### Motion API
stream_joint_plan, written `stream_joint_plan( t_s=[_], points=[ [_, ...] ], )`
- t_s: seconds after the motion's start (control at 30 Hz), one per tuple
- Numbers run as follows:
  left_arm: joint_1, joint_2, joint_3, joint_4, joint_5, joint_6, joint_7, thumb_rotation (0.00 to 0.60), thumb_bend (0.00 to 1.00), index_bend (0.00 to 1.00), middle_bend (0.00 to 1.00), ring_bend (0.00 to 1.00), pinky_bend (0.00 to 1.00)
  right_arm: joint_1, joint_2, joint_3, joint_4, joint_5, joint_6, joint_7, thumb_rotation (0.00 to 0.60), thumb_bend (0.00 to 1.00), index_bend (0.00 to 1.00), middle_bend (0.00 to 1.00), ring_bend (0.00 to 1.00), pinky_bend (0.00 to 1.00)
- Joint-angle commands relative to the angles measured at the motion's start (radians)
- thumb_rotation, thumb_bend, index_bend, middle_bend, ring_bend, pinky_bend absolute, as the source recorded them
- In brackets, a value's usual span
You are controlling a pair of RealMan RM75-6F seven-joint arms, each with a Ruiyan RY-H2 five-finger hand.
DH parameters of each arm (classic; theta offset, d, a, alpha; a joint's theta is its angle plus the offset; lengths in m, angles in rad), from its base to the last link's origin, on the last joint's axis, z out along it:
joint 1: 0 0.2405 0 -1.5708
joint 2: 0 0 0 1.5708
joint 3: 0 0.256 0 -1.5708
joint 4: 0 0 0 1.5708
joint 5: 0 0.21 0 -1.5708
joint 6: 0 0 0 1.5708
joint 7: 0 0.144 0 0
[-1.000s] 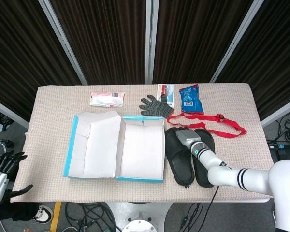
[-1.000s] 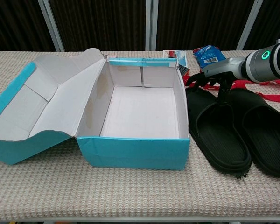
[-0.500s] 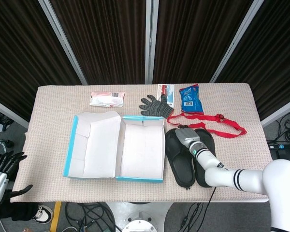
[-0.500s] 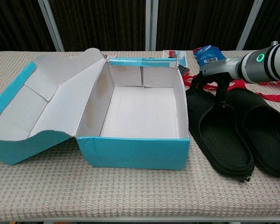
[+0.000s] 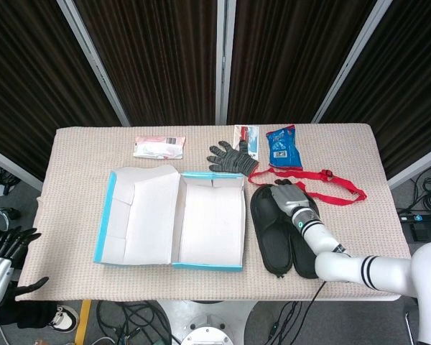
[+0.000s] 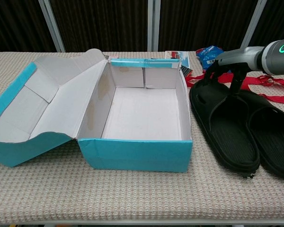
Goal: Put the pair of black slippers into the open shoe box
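Now we see the right hand (image 6: 226, 66) gripping the far end of one of the black slippers (image 5: 280, 228).
We find the pair beside the open shoe box (image 6: 142, 113), on the table (image 5: 79, 180); our left hand (image 5: 3, 255) hangs open off the table's edge.

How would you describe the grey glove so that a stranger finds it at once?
Start from the open shoe box in the table's middle and look just beyond its far right corner. The grey glove lies flat there, beside a blue packet; it alone shows spread knitted fingers.
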Motion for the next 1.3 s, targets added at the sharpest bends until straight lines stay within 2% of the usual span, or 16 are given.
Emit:
stream_joint_plan(
  t_s=[0.03, 0.37, 0.5, 0.7, 0.9, 1.1, 1.3],
  points=[
    [0.001, 0.001, 0.0, -0.002, -0.001, -0.001, 0.002, 0.6, 0.1, 0.17, 0.13, 0.03, 0.07, -0.051, 0.061, 0.032, -0.046, -0.071, 0.017, 0.059, 0.6, 0.06, 0.49, 0.45, 0.05, 0.0],
    [-0.002, 0.007, -0.002, -0.015, -0.003, -0.005, 0.015, 0.6, 0.1, 0.17, 0.13, 0.03, 0.07, -0.243, 0.247, 0.146, -0.171, -0.38, 0.103, 0.319, 0.6, 0.07, 0.51, 0.47, 0.08, 0.02],
    [-0.002, 0.01, -0.005, -0.021, -0.007, -0.006, 0.015, 0.6, 0.1, 0.17, 0.13, 0.03, 0.07, -0.309, 0.33, 0.204, -0.215, -0.497, 0.119, 0.462, 0.6, 0.07, 0.52, 0.47, 0.09, 0.04],
    [-0.001, 0.014, -0.006, -0.029, -0.011, -0.006, 0.018, 0.6, 0.1, 0.17, 0.13, 0.03, 0.07, -0.358, 0.373, 0.293, -0.223, -0.609, 0.12, 0.663, 0.6, 0.07, 0.54, 0.48, 0.13, 0.09],
    [0.006, 0.013, -0.007, -0.026, -0.021, -0.006, 0.011, 0.6, 0.1, 0.17, 0.13, 0.03, 0.07, -0.364, 0.289, 0.346, -0.188, -0.686, 0.13, 0.792, 0.6, 0.07, 0.55, 0.49, 0.17, 0.2],
    [0.008, 0.014, -0.007, -0.02, -0.023, -0.006, -0.005, 0.6, 0.1, 0.17, 0.13, 0.03, 0.07, -0.349, 0.084, 0.384, -0.101, -0.721, 0.183, 0.892, 0.6, 0.07, 0.55, 0.49, 0.17, 0.21],
    [0.012, 0.016, -0.007, -0.014, -0.026, -0.003, -0.015, 0.6, 0.1, 0.17, 0.13, 0.03, 0.07, -0.311, -0.108, 0.407, 0.029, -0.731, 0.169, 1.003, 0.6, 0.06, 0.55, 0.49, 0.17, 0.21]
  ],
)
